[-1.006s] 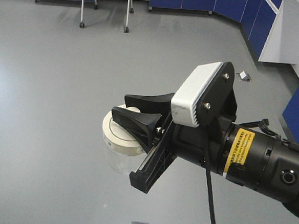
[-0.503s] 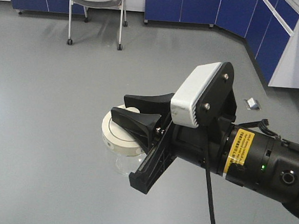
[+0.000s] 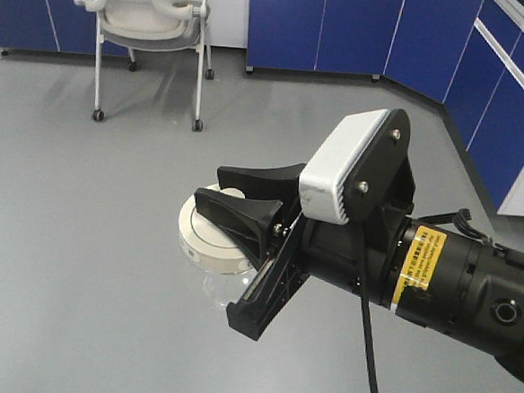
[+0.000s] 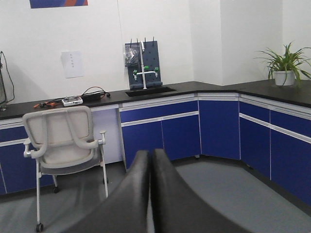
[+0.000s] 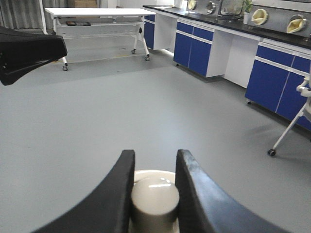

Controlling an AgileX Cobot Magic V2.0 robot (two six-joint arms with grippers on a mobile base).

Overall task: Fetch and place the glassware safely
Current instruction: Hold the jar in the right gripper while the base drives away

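Observation:
The glassware is a squat clear jar (image 3: 224,288) with a cream-white lid (image 3: 203,236), hanging in the air above the grey floor. My right gripper (image 3: 223,192) comes in from the right and is shut on the lid's small knob (image 5: 154,199). In the right wrist view both black fingers (image 5: 119,189) press the knob's sides, and the glass body is hidden below. My left gripper (image 4: 148,154) is shut with its fingers pressed together and nothing between them. It points toward the room's far wall.
A white office chair (image 3: 140,17) stands ahead on the left before blue base cabinets (image 3: 319,30). A dark counter with a sink rack (image 4: 143,63) and a potted plant (image 4: 284,65) runs along the walls. A white wheeled table (image 5: 97,12) stands far off. Grey floor (image 3: 79,238) spreads around.
The room has slid downward and shifted in the front view, and the chair and cabinets now show more fully. The right arm and the jar keep the same pose in the frame.

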